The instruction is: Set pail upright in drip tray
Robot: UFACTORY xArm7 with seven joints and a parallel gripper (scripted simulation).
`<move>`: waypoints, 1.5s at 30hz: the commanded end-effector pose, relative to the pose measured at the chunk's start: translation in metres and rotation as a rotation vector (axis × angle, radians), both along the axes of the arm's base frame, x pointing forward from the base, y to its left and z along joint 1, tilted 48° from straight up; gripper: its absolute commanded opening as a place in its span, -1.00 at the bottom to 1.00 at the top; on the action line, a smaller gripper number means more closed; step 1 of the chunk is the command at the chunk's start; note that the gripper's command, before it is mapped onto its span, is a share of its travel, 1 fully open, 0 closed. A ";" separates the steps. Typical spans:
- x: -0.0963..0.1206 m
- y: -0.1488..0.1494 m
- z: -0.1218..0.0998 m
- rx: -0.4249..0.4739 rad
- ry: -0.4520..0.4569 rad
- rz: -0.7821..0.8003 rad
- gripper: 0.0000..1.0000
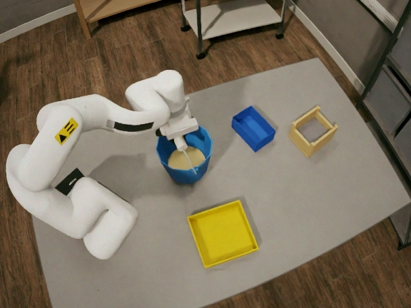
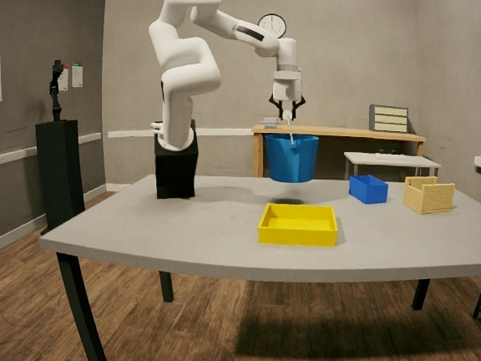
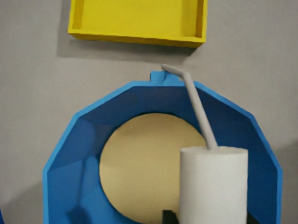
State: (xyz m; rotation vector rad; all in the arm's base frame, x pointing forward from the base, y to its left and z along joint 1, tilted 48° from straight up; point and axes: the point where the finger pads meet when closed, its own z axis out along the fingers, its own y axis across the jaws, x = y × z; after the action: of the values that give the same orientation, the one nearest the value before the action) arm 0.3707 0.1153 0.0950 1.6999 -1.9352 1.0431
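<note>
The blue pail [image 1: 185, 157] with a tan inner floor hangs upright in the air from its white handle [image 2: 289, 129]. My gripper [image 2: 286, 112] is shut on the handle's white grip, well above the table. The pail [image 2: 291, 158] hangs clear of the table top, behind the yellow drip tray [image 2: 298, 224]. In the top view the tray [image 1: 222, 232] lies toward the table's front, apart from the pail. The wrist view looks down into the pail [image 3: 160, 160], with the tray [image 3: 138, 21] at the top edge and the white grip [image 3: 212, 185] in front.
A small blue bin [image 1: 253, 127] and a tan open-frame crate [image 1: 313, 130] stand to the right of the pail. My arm's base [image 2: 175, 164] stands on a black block at the back left of the table.
</note>
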 end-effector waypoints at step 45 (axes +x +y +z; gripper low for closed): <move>-0.016 -0.081 0.086 0.002 -0.002 0.004 -1.00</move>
State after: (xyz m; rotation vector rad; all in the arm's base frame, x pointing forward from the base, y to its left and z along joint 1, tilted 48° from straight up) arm 0.3551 0.0399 0.1717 1.6996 -1.9362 1.0414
